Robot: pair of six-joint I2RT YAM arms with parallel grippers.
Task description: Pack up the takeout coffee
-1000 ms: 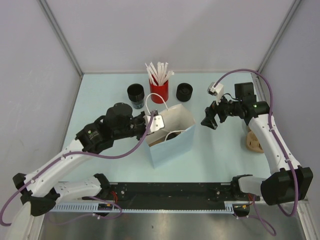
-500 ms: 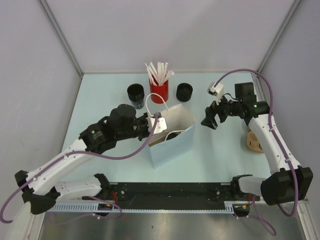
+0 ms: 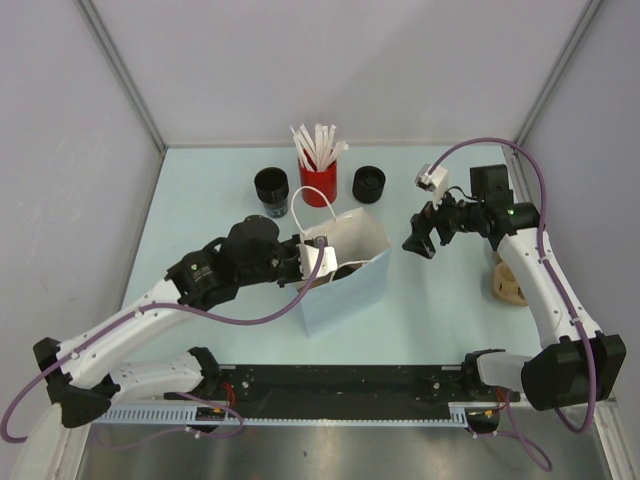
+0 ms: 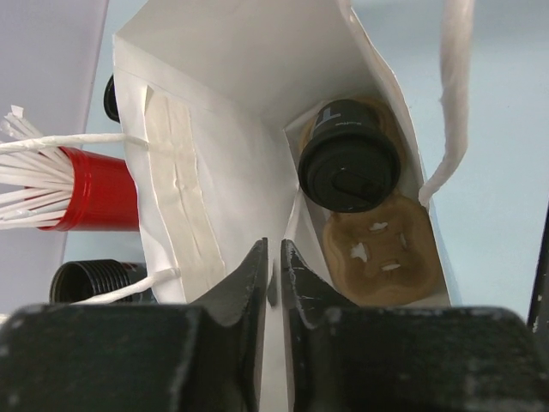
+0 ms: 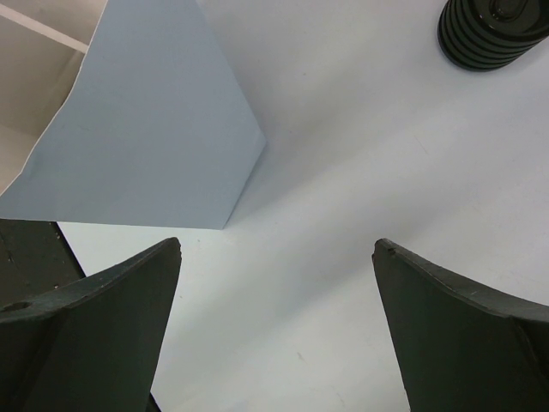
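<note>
On the grey-walled desk [image 3: 200, 200], coffee [image 4: 349, 156] inside the bag [image 4: 214, 103] is shown plainly only by the left wrist; left claw [image 4: 273, 247] slightly parted inside its mouth, grip unclear; right claw [image 5: 276, 245] wide, empty.

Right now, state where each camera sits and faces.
Top external: above and behind the bases, facing down on the table and pale blue paper bag; both arms show.
Left wrist: over the bag's mouth, facing the black lidded cup in the tan cardboard tray; left gripper shows.
Right wrist: above the table, facing the bag's outer corner and a black ribbed cup; open right gripper shows.
All share the bag.
</note>
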